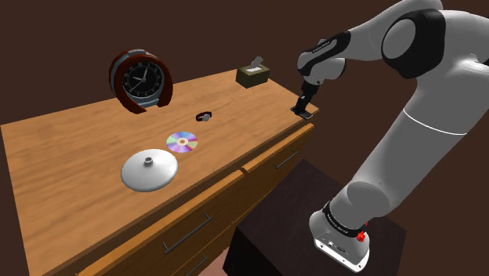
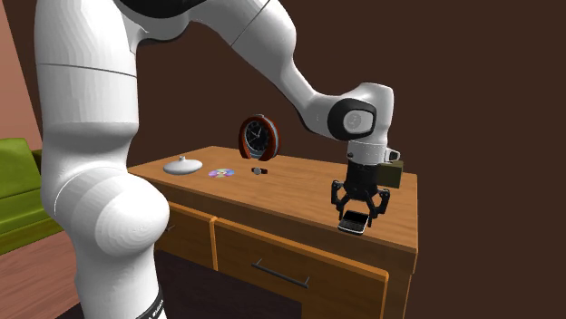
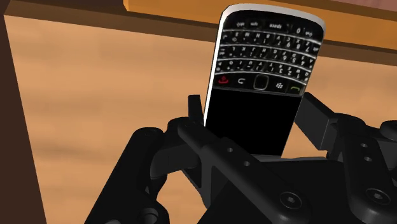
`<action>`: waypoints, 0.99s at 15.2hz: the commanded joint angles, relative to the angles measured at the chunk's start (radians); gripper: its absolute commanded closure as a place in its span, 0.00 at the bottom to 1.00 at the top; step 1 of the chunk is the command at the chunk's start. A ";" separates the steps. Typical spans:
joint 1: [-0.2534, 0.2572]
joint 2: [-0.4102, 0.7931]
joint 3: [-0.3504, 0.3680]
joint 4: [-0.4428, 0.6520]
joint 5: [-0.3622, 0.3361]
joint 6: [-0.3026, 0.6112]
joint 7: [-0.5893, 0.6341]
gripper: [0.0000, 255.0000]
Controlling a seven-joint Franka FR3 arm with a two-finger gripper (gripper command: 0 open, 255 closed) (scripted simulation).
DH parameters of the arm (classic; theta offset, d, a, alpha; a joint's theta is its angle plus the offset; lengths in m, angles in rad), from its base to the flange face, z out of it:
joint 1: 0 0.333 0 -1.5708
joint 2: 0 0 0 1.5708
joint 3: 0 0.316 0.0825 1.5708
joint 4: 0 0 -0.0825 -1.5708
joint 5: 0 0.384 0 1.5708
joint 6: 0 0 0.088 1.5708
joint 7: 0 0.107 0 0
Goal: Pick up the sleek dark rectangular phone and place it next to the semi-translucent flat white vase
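Gripper (image 3: 251, 121) clamps the phone (image 3: 264, 63), which hangs just above the desk's (image 2: 290, 186) edge.

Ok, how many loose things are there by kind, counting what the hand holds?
Phone, in the hand: 1
Clock: 1
CD: 1
Flat white vase: 1
Tissue box: 1
Small dark object: 1
Total: 6

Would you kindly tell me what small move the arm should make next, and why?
Probably carry the phone across the desk toward the white vase. The claw is shut on the phone at the desk's edge, and the vase sits well away, beyond the disc.
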 commanded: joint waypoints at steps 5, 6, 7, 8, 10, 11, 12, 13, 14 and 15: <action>0.003 -0.018 -0.002 0.008 -0.014 -0.025 0.010 1.00; 0.004 -0.027 -0.003 0.013 -0.021 -0.038 0.015 1.00; 0.005 -0.036 -0.004 0.019 -0.028 -0.050 0.020 1.00; 0.006 -0.044 -0.004 0.024 -0.034 -0.063 0.025 1.00; 0.007 -0.061 -0.005 0.036 -0.046 -0.088 0.034 1.00; 0.008 -0.069 -0.005 0.042 -0.052 -0.101 0.038 1.00; 0.008 -0.077 -0.005 0.048 -0.057 -0.114 0.043 1.00; 0.009 -0.085 -0.005 0.055 -0.062 -0.126 0.047 1.00; 0.010 -0.092 -0.005 0.062 -0.067 -0.139 0.050 1.00; 0.010 -0.099 -0.005 0.069 -0.072 -0.152 0.054 1.00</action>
